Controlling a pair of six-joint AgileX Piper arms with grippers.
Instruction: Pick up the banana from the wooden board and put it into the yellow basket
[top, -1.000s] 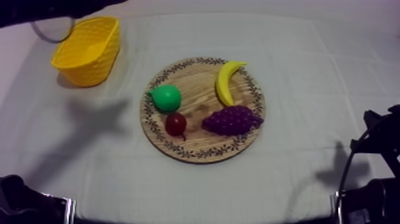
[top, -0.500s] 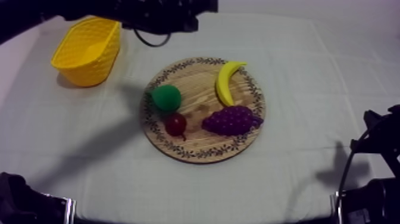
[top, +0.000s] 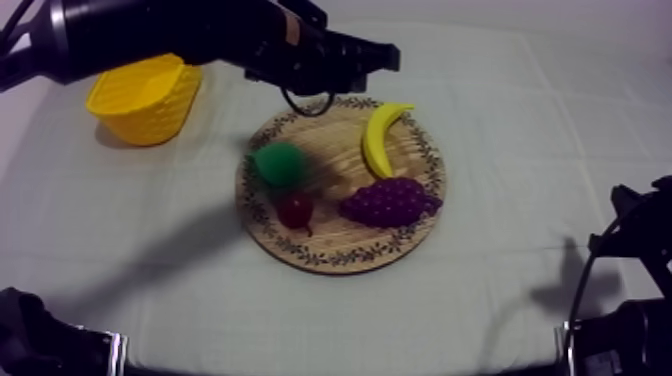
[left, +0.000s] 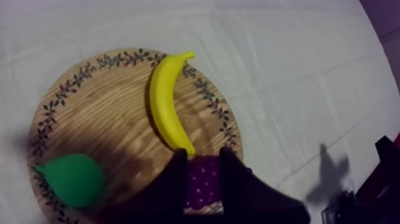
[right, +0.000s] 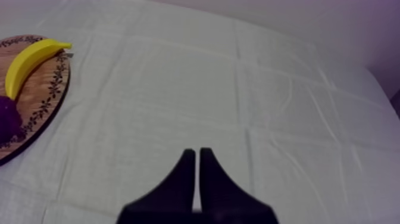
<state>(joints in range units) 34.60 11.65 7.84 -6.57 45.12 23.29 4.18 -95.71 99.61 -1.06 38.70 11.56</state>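
Note:
A yellow banana (top: 380, 135) lies on the far right part of the round wooden board (top: 340, 262), curving toward the rim. My left arm reaches in from the upper left, and my left gripper (top: 385, 58) hovers above the board's far edge, just behind the banana. In the left wrist view my left gripper (left: 202, 164) is open, its fingers above the grapes (left: 202, 182) at the near tip of the banana (left: 165, 101). The yellow basket (top: 145, 95) stands at the far left, partly under the arm. My right gripper (right: 197, 156) is shut over bare cloth, right of the board (right: 50, 89).
A green pear (top: 280, 163), a small red fruit (top: 295, 208) and purple grapes (top: 388, 200) share the board with the banana. The arm's shadow falls over the pear and the left half of the board. My right arm (top: 630, 250) rests at the lower right edge.
My left arm has swung right from over the basket to above the board's far rim. Its shadow has moved onto the pear. The fruit and the right arm have stayed put.

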